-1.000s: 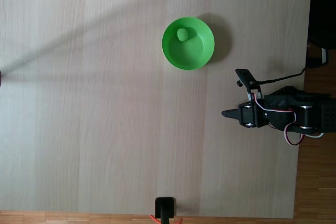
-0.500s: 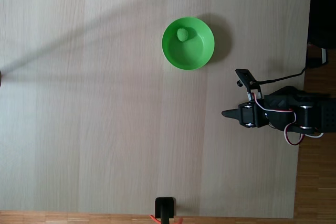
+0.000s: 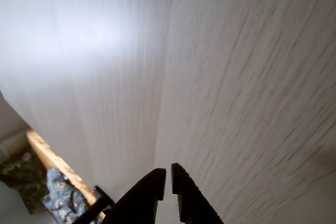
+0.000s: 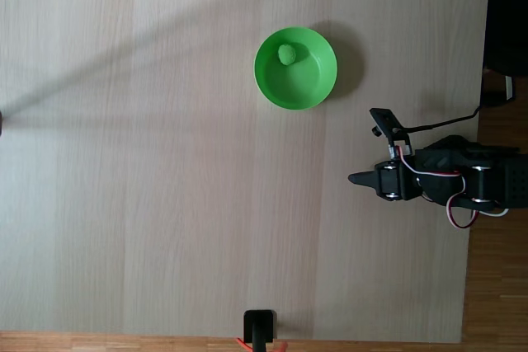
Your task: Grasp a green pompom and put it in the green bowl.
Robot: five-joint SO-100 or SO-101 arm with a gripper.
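Observation:
In the fixed view the green pompom lies inside the green bowl, near its upper left wall. The arm is folded at the table's right side, and my gripper points left, well below and to the right of the bowl. The wrist view shows my gripper shut, its two black fingers pressed together with nothing between them, over bare pale wood.
The light wooden table spreads wide to the left of the arm. A small black stand sits at the table's bottom edge. Wires and the arm's base sit at the right edge. A floor strip with patterned fabric shows lower left in the wrist view.

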